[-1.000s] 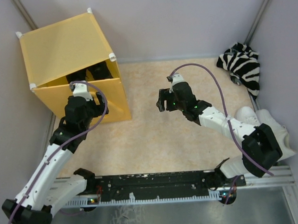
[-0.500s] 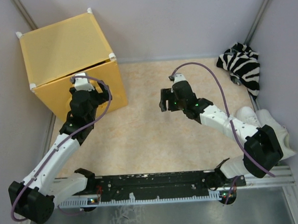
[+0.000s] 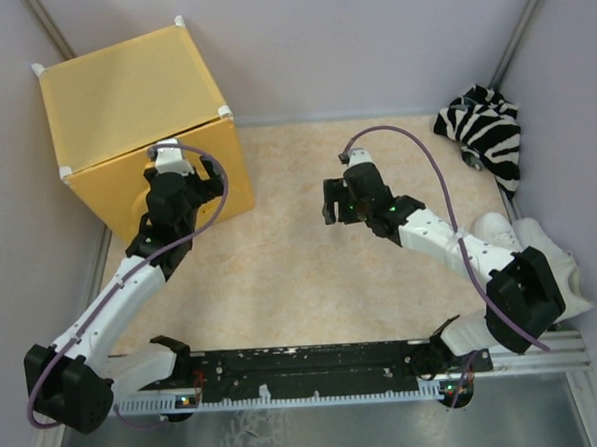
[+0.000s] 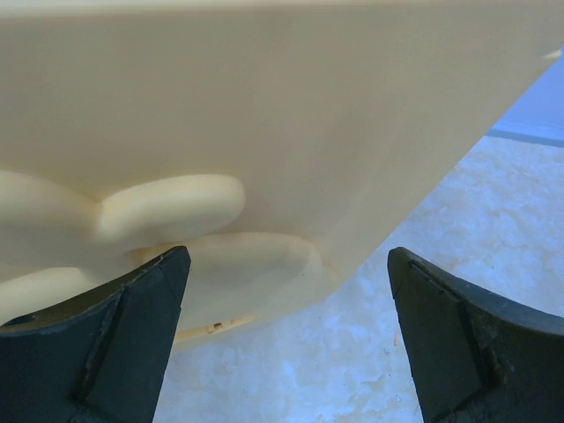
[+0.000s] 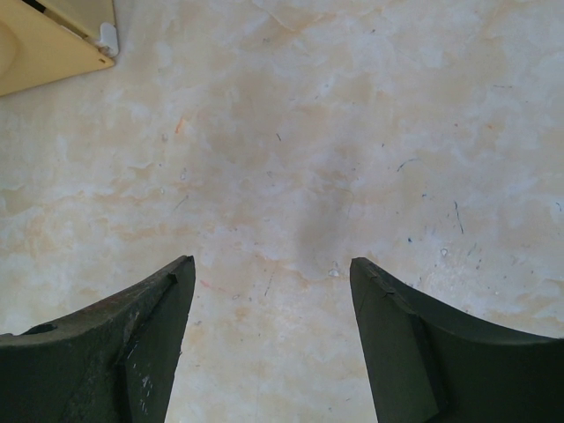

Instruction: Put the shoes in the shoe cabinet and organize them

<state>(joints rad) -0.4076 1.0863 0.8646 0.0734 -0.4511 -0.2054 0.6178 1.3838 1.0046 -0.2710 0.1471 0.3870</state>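
- Shoe cabinet [image 3: 131, 92], a large yellow plastic-panel cube with white corner connectors, stands at the far left of the beige mottled table top [image 5: 352, 132]. Its front door panel [image 3: 238, 177] appears nearly shut, with a narrow gap along the top edge, so the contents are hidden.
- Left gripper [image 4: 288, 256]: fingers spread, holding nothing, close against the door panel. A rounded moulded relief [image 4: 176, 207] on the panel lies just past the fingertips.
- Right gripper [image 5: 270, 261]: fingers apart, empty, hovering over bare table top near the middle.
- Plain white sneakers [image 3: 542, 239] lie at the right edge, partly under the right arm, well apart from the cabinet and not yet stored.
- Step in hand, as judged: door handling by the left arm.
- Apply force square to the panel, near its free edge. The cube is probably light and may slide or twist under an off-centre push.
- Confirm that both top corners seat against the connectors.
- Reopen the door before bringing the white pair across.
- Leave the zebra-striped cloth bundle [image 3: 486, 134] at the far right alone.
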